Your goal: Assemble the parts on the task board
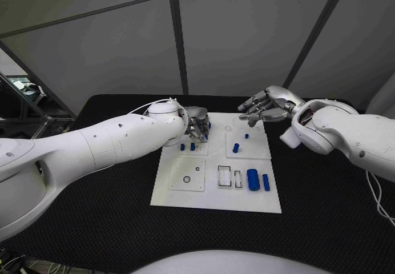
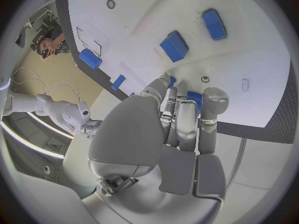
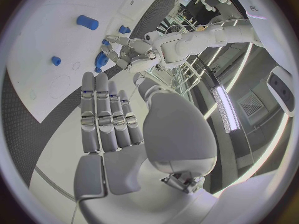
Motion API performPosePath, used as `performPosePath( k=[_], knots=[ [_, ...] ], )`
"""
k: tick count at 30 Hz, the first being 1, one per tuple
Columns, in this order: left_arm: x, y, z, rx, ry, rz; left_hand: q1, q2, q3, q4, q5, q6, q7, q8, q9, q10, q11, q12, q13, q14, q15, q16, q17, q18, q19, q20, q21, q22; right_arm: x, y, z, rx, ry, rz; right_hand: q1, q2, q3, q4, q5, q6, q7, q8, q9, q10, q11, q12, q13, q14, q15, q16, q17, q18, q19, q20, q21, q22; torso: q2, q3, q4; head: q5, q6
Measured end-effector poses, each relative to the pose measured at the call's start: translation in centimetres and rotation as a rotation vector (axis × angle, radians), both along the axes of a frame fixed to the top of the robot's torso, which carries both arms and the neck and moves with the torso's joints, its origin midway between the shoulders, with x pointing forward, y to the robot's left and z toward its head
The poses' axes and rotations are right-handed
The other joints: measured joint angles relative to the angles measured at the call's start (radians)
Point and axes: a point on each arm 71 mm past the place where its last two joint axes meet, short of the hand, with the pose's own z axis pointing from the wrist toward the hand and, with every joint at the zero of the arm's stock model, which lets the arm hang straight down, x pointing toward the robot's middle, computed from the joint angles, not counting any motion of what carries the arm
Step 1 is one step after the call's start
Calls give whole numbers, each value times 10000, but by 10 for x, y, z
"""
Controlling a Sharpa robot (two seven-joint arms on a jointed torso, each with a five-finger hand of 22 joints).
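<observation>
Left hand (image 2: 181, 119) pinches a small blue part (image 2: 194, 97) over the task board (image 1: 216, 197); right hand (image 1: 267, 105) hovers empty, fingers extended.

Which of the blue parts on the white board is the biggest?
The thick blue cylinder lying at the near right of the white task board, beside a thinner blue pin. It is plainly longer and fatter than the small blue pieces further up.

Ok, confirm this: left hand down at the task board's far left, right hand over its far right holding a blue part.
No: the right hand holds nothing; the right wrist view shows its fingers straight and bare. The left hand is down at the far left of the task board.
</observation>
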Motion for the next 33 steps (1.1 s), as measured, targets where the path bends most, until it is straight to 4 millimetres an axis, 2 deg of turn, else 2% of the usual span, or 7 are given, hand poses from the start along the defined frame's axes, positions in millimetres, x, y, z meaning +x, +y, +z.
performPosePath(
  k=[6, 10, 17, 20, 26, 33],
  knots=[
    [0, 0, 0, 25, 21, 6, -37, 41, 171, -55, 0, 27, 28, 0, -52, 0, 0, 0, -103, 0, 0, 11, -1, 0, 0, 0, 42, 58, 0, 0, 0, 0, 1, 2, 0, 0, 0, 0, 0, 0, 0, 0, 0, 0, 0, 0, 0, 0, 0, 0, 0, 0, 0, 0, 0, 0, -3, 0, 0, -10, -10],
    [1, 0, 0, 39, 31, 14, 132, 210, 449, -170, -92, 63, 64, 39, -102, 23, -23, 69, -209, 0, 0, 74, -1, 0, 0, 0, 56, 115, 0, 1, 0, 3, 1, 9, 0, 0, 0, 0, 0, 0, 0, 0, 0, 0, 0, 0, 0, 0, 0, 0, 0, 0, 0, 0, 0, 1, -5, 0, 0, -10, -13],
    [1, -2, -1, 18, 31, -17, 267, 345, 977, -448, -202, 505, 31, 168, -140, 414, -121, 194, -384, 0, 0, 171, 25, 0, -1, 0, 263, 304, 0, 2, 0, 8, 2, 25, 0, 0, 0, 0, 0, 0, 0, 0, 0, 0, 0, 0, -13, 0, 0, 0, 0, 1, 0, 0, -69, -20, -4, 0, 2, -12, -21],
    [1, -2, -2, -35, 10, -44, 280, 356, 1218, -583, -236, 676, 29, 183, -142, 560, -131, 240, -476, 0, 0, 190, 34, 0, 53, -54, 423, 442, 0, 2, 0, 8, 2, 26, 0, 0, 0, 0, 0, 0, 0, 0, 0, 0, 0, 0, -19, 0, 0, 0, 0, 0, 0, 0, -70, -25, -3, -1, 2, -12, -28],
    [1, -2, -3, -212, -49, -80, 243, 384, 1552, -825, -246, 760, 46, 175, -180, 658, -126, 240, -628, 0, 0, 191, -27, -1, 89, -18, 561, 617, 0, 2, 0, 9, 3, 29, 0, 0, 0, 0, 0, 0, 0, 0, 0, 0, 0, 0, -19, 0, 0, 0, 0, 0, 0, 0, -70, -24, -3, -1, 10, -12, -44],
    [-2, 3, -4, -461, -65, -72, -69, 251, 1724, -840, -246, 760, 46, 114, -215, 673, -111, 180, -760, 0, 0, 190, -68, -1, 89, -17, 560, 644, 0, 2, 0, 9, 3, 32, 0, 0, 0, 0, 0, 0, 0, 0, 0, 0, 0, 0, -18, 0, 0, 0, 0, 0, 0, 0, -70, -24, -4, -3, 13, -4, -21]
  ],
)
